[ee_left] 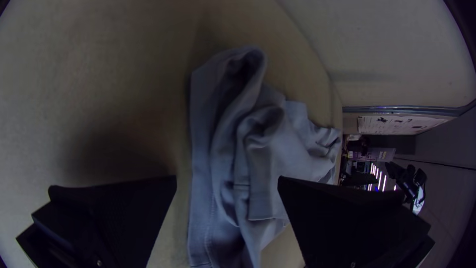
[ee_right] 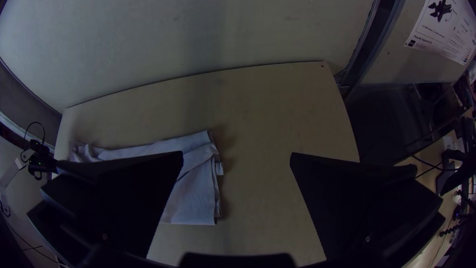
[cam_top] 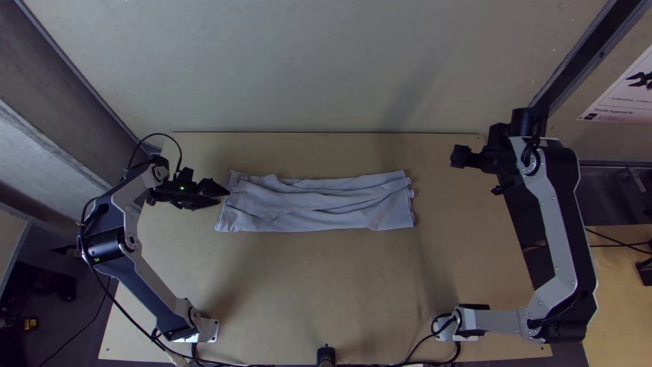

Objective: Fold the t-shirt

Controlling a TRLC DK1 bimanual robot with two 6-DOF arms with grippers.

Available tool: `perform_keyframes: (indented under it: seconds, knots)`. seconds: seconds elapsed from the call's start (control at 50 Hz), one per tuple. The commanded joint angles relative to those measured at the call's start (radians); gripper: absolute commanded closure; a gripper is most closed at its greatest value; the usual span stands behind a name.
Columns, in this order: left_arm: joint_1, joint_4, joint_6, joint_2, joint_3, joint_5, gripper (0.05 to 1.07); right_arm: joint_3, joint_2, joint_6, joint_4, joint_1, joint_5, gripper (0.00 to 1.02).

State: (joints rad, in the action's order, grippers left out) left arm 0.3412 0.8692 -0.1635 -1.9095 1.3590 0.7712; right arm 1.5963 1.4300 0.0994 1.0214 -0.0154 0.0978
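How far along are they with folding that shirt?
Partly done, it seems. The t-shirt already lies in a long, narrow strip, layered and rumpled. Nothing is in hand: the left end effector is open at the strip's left end, the right end effector open and well off to its right. Probably left: folding the strip shorter and smoothing its creases.

Before me, the soft grey-blue cloth t-shirt [cam_top: 319, 204] lies flat in a long, narrow folded strip across the pale wooden table [cam_top: 326, 272], its layers wrinkled lengthwise, its ends uneven, loose folds gaping at one end.
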Motion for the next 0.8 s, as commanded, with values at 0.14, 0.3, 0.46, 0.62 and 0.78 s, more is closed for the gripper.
perform_keyframes:
  seconds: [0.14,0.3,0.46,0.62,0.78]
  knots:
    - [0.001,0.016,-0.030,-0.033,-0.066,0.043,0.09,-0.056,-0.039,0.002,0.003,0.014,0.005,0.03]
    - [-0.050,0.010,-0.011,-0.036,-0.109,0.066,0.09,-0.073,-0.046,0.010,0.003,0.029,0.005,0.03]
    - [-0.134,-0.076,0.078,-0.028,-0.147,0.065,0.09,-0.078,-0.057,0.017,0.002,0.038,0.005,0.03]
    - [-0.245,-0.171,0.188,-0.033,-0.170,0.031,0.09,-0.087,-0.074,0.025,0.002,0.045,0.005,0.03]
    - [-0.341,-0.257,0.300,-0.034,-0.175,-0.069,0.09,-0.110,-0.098,0.031,0.000,0.051,0.005,0.03]
